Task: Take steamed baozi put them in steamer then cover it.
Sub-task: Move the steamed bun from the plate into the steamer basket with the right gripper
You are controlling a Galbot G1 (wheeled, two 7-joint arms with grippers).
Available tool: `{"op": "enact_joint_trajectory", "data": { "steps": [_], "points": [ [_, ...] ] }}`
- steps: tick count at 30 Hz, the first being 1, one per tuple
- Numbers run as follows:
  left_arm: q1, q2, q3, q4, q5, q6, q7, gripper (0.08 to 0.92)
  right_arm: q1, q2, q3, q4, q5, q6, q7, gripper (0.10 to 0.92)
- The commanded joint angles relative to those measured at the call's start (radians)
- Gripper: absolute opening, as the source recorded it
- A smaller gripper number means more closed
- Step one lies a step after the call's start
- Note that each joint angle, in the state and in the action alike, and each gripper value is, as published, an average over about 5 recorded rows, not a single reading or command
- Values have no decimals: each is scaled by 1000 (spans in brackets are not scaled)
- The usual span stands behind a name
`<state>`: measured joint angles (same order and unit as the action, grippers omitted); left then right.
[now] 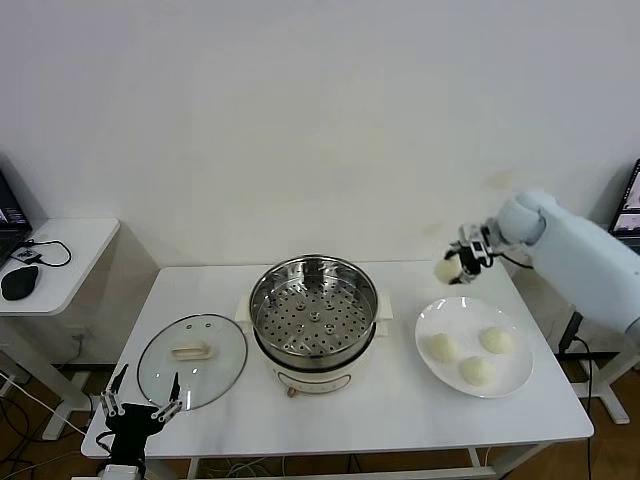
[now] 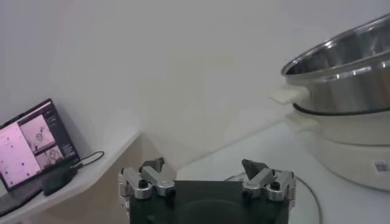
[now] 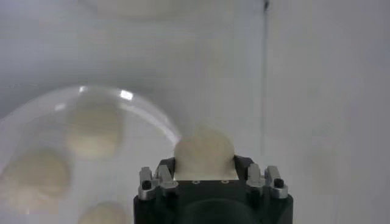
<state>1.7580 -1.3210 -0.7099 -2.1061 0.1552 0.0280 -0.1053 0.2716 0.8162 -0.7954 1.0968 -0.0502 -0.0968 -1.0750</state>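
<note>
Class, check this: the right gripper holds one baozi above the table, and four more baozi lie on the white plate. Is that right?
Not quite. The right gripper does hold one baozi, but the head view shows only three baozi on the white plate, not four.

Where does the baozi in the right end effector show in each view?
Head view: the held baozi is in the right end effector, above the table past the white plate's far rim.
Left wrist view: not in it.
Right wrist view: the baozi sits between the fingers, above the housing.
Shared landmark: the plate with three buns, in the head and right wrist views.
</note>
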Motion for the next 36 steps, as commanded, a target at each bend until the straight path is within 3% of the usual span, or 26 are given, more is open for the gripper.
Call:
{"op": "enact_joint_trajectory", "data": {
  "steps": [1, 7, 15, 25, 36],
  "points": [
    [3, -1, -4, -13, -6, 1, -1, 823, 267, 38, -232, 133, 219, -32, 16, 611],
    [3, -4, -10, -23, -7, 0, -1, 823, 338, 175, -292, 134, 288, -32, 47, 611],
    [6, -1, -18, -38, -11, 1, 1, 823, 316, 335, -389, 131, 277, 25, 90, 607],
    [12, -11, -29, -91, 10, 1, 2, 823, 237, 428, -497, 78, 98, 189, 148, 602],
    [-7, -7, -28, -72, 6, -1, 1, 823, 163, 543, -492, -116, -115, 375, 227, 606]
  ]
}}
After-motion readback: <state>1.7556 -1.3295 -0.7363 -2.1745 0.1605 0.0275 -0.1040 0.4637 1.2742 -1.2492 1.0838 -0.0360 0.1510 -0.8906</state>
